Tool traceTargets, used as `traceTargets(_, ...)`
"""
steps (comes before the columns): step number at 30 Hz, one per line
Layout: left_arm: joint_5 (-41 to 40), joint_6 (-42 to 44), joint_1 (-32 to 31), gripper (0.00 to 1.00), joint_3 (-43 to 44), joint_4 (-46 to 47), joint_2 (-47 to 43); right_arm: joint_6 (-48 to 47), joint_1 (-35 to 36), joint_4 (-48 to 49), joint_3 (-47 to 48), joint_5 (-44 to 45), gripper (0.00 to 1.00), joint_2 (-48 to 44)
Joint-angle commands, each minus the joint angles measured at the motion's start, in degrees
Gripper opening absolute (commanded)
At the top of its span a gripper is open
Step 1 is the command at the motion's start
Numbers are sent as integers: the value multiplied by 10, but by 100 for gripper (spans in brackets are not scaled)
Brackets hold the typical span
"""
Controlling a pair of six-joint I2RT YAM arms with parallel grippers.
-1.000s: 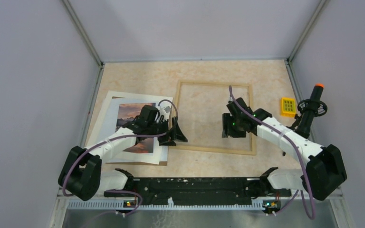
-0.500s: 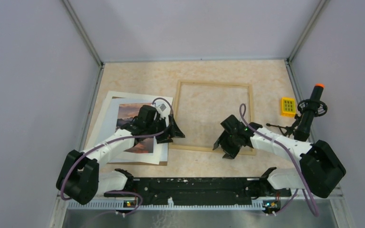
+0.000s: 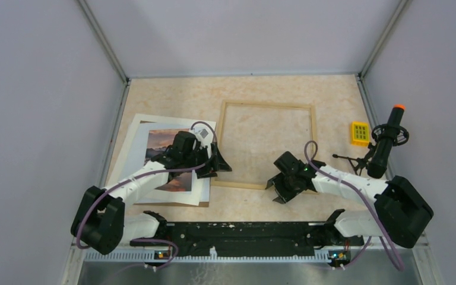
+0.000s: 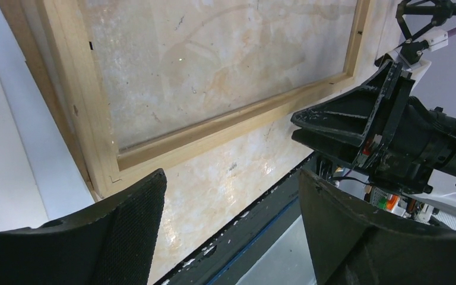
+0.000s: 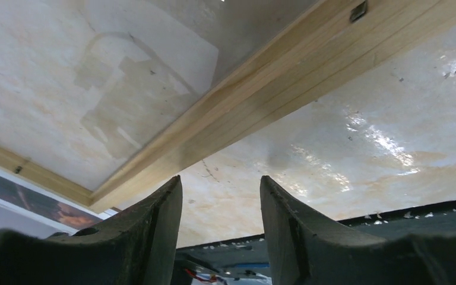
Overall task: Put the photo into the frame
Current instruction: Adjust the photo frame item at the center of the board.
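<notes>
The photo (image 3: pixel 160 142) lies on white sheets (image 3: pixel 132 135) left of the frame (image 3: pixel 266 105), outside it, so nothing is inserted yet. The left end effector (image 3: pixel 218 166) hangs wide open and empty beside the frame's left rail. The right end effector (image 3: pixel 280 189), parted and empty, is over the frame's near rail. No view shows the whole photo. The wrist views show the frame's rails up close, flat on the tabletop (image 3: pixel 172 98).

One frame (image 3: pixel 267 105), one photo (image 3: pixel 161 141), two end effectors (image 3: pixel 219 166) (image 3: pixel 280 189)

Right pincer (image 3: pixel 280 189) blocks the frame's (image 3: pixel 267 105) near rail.
</notes>
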Motion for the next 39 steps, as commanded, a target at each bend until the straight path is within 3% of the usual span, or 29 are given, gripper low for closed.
traceTargets(1,33,9,-2,85,-16,57,1,82,3,16,-18,58,50,-52)
traceTargets(8,47,7,-3,85,-26,71,1,161,2,21,-60,121,45,-82)
traceTargets(17,38,0,-2,84,-32,69,-4,163,2,24,-46,130,34,-42)
traceTargets(30,-7,-9,-3,86,-22,57,-40,168,-6,35,-22,130,0,-42)
traceTargets(39,-7,1,-2,88,30,61,-13,167,-52,96,-39,121,0,-70)
